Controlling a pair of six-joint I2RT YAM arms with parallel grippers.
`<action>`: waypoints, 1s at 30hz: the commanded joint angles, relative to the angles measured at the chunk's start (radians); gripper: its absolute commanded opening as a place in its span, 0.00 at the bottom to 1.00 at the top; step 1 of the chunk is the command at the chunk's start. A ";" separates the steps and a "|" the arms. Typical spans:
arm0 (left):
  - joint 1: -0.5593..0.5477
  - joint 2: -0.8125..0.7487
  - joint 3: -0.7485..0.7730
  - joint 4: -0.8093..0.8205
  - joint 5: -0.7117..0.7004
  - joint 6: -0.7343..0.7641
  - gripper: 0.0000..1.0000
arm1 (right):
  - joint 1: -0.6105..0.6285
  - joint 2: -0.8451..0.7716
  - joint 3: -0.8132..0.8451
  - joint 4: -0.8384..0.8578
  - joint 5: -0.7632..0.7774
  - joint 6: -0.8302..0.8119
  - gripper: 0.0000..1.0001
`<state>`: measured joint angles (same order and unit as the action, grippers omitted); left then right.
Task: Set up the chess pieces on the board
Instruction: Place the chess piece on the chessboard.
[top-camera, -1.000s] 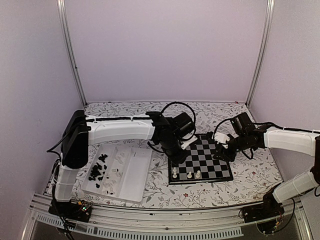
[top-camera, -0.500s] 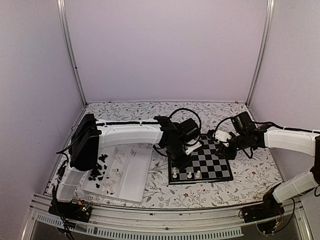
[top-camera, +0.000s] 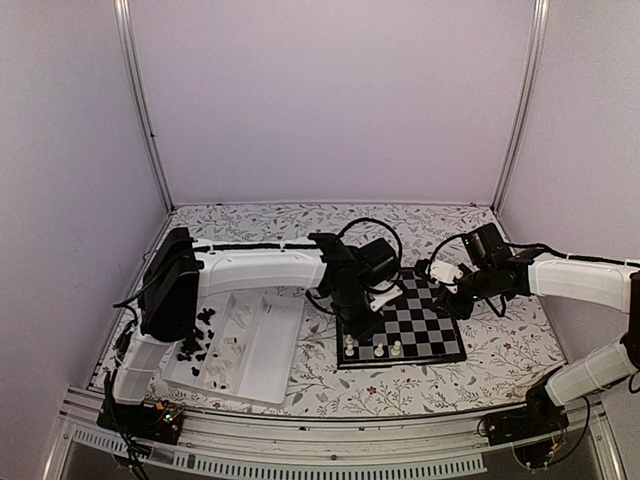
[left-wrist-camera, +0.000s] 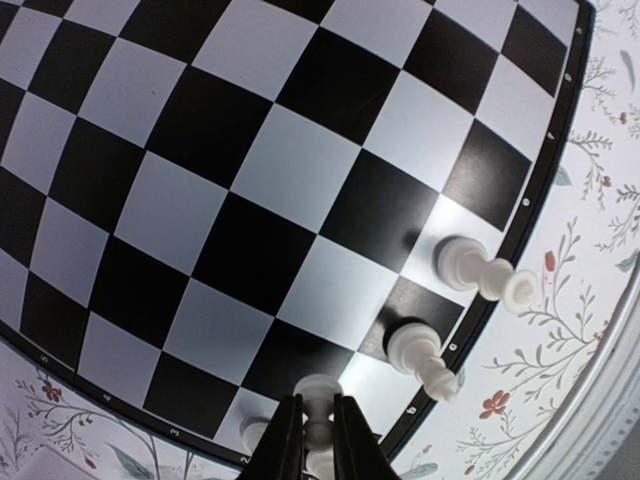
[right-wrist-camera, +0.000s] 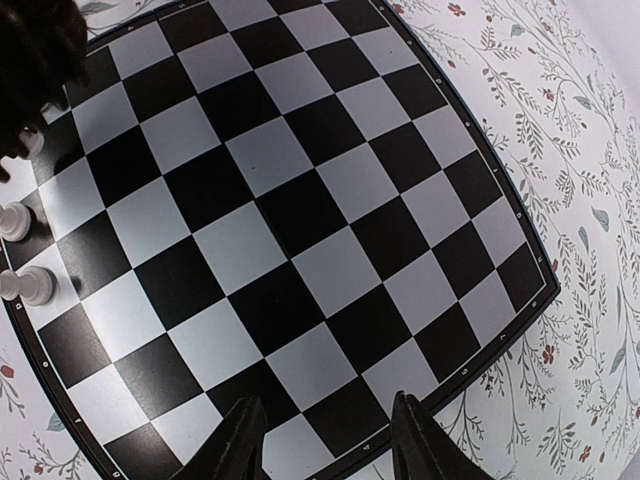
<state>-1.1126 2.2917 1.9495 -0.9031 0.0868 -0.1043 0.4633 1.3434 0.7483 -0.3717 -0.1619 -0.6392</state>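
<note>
A white chess piece (left-wrist-camera: 318, 388) is pinched between the closed fingers of the left gripper (left-wrist-camera: 318, 455), at the near edge row of the board (left-wrist-camera: 250, 200). Another white piece (left-wrist-camera: 415, 352) is stood just beside the gripper on that row. The left arm is stretched across the tabletop (top-camera: 330, 385) and bent steeply down. The right gripper (right-wrist-camera: 325, 440) is held spread and empty over the board's rim. Since a second ago the left arm has been reached further over the board.

We see 2 arms in long white shells with black joints. The left arm (top-camera: 250, 268) has a big black block at its near end, and black cables (top-camera: 362, 221) loop over both wrists. The right arm (top-camera: 585, 278) looks similar. The left tool (left-wrist-camera: 318, 440) and right tool (right-wrist-camera: 325, 440) have slim dark fingers (right-wrist-camera: 235, 445).
</note>
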 joint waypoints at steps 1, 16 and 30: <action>-0.013 0.031 0.006 -0.014 0.015 0.009 0.15 | -0.005 0.003 -0.007 0.019 0.007 0.015 0.45; -0.009 0.048 0.024 -0.027 -0.022 0.004 0.16 | -0.006 0.011 -0.007 0.016 0.002 0.015 0.45; -0.009 0.031 0.032 -0.038 -0.013 -0.005 0.21 | -0.006 0.014 -0.006 0.012 -0.004 0.013 0.45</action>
<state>-1.1126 2.3249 1.9518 -0.9276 0.0635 -0.1059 0.4633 1.3499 0.7483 -0.3721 -0.1627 -0.6392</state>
